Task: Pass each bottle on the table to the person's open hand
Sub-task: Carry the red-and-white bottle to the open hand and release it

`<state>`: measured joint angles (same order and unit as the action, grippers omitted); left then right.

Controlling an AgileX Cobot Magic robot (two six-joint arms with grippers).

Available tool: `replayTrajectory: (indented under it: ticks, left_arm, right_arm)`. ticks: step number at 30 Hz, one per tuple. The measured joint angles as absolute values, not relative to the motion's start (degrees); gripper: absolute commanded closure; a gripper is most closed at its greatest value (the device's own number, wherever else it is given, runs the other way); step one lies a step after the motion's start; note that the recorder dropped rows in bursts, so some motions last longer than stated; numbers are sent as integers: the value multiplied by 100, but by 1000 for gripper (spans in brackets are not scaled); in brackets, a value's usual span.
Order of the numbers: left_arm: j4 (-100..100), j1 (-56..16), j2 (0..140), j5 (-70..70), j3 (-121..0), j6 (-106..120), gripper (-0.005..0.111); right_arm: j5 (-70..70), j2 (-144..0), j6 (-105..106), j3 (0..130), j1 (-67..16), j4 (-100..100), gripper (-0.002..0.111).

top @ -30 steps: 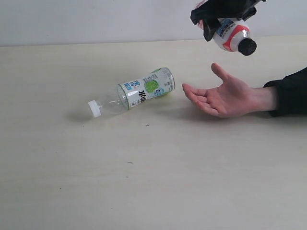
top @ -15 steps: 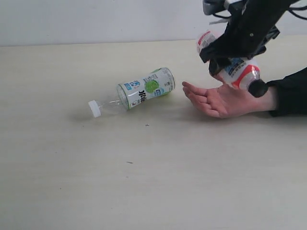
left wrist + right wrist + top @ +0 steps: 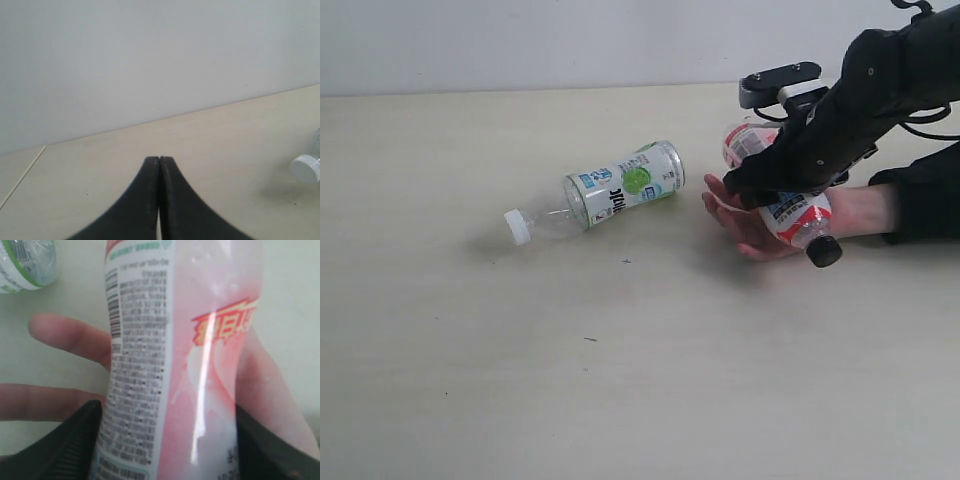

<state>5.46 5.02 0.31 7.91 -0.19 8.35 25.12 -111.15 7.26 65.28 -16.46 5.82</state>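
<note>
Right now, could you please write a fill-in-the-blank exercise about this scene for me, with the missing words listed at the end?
1. The right gripper holds the red-label bottle, whose cap is ____, at the person's open hand.
2. The lime-label bottle lies on its ____ on the table.
3. The lime-label bottle has a ____ cap.
4. The left gripper holds nothing, and its jaws are ____.

Missing words: black; side; white; shut
</note>
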Motion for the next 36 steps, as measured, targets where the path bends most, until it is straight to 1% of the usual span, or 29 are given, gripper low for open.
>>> replayTrajectory:
  ticks: [1,2,5,6,7,12,15,18,23,36]
  left_arm:
    - [546,502,31,791,-19,835,107]
    - [546,502,31,791,-19,835,107]
    - [546,502,31,791,-19,835,107]
    - [546,502,31,791,-19,835,107]
    - [546,502,31,791,-19,835,107]
    - [546,502,31,791,-19,835,107]
    - [546,502,31,791,-19,835,107]
    - [546,502,31,791,-19,835,107]
    - [546,502,31,791,-19,835,107]
    - [546,502,31,791,-19,835,107]
  right_arm:
    - [2501,-11120,726,6528,-1646,582,99]
    - [2476,-11120,726,6528,-1646,582,90]
    - [2453,-11132,726,6528,-1646,582,77]
    - [2453,-11132,726,6528,-1646,582,71]
    - [2453,-11132,726,6528,-1646,582,61]
    - [2441,-11141,726,6528,-1646,700,38]
    - [2441,-11141,735,6528,-1646,771,29]
    - [2465,-11116,735,6528,-1646,822,23]
    - [2556,-10954,735,6528,-1646,886,17]
    - [2578,-10116,748,6525,-1646,886,16]
